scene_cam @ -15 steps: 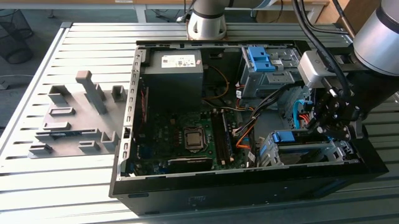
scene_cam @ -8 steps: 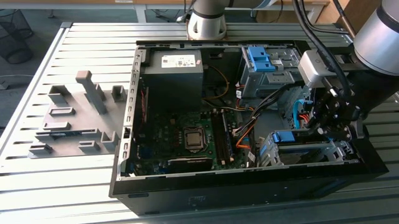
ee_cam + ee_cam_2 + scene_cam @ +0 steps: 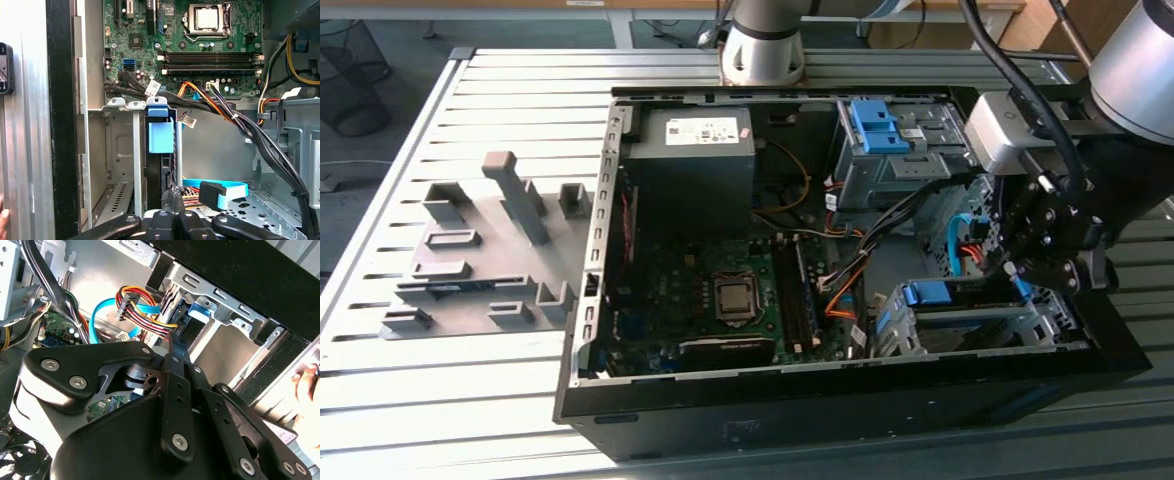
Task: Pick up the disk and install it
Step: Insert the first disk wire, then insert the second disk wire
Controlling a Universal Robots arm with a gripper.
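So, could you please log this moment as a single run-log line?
pincer: over drive cage, inside open computer case | disk: blue carrier seated in cage slot | cables: beside pincer

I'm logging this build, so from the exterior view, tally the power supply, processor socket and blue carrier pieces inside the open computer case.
Power supply: 1
Processor socket: 1
Blue carrier pieces: 2, upper and lower
Total: 4

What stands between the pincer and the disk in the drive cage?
Nothing visible. The pincer is close to the disk in the drive cage; a blue flat cable and coloured wires lie beside, not between.
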